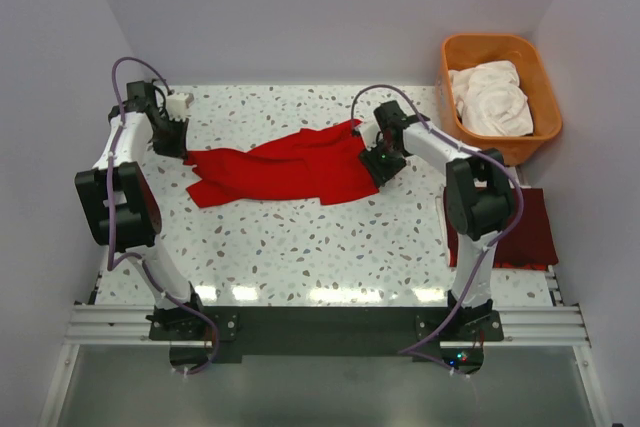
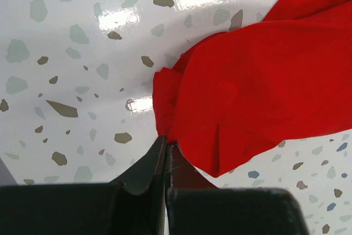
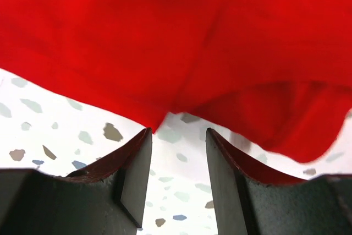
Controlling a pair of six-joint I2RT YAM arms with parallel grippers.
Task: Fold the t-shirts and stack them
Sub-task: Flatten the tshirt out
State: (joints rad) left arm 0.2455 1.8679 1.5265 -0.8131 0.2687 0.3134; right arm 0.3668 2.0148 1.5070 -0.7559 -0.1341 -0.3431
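Observation:
A bright red t-shirt [image 1: 285, 169] lies crumpled and stretched across the middle of the table. My left gripper [image 1: 188, 152] is at its left end. In the left wrist view the jaws [image 2: 165, 142] are shut, with a bunched corner of the red t-shirt [image 2: 247, 92] pinched at their tips. My right gripper [image 1: 374, 169] is at the shirt's right end. Its jaws [image 3: 177, 134] stand open just short of the red t-shirt's [image 3: 176, 42] hanging edge, with only table between them. A folded dark maroon t-shirt [image 1: 528, 235] lies at the table's right edge. White t-shirts [image 1: 490, 97] fill the tub.
An orange plastic tub [image 1: 545, 97] stands at the back right corner. The speckled table [image 1: 300, 247] is walled on the left, back and right. Both arm bases are bolted to the rail [image 1: 320, 325] at the near edge.

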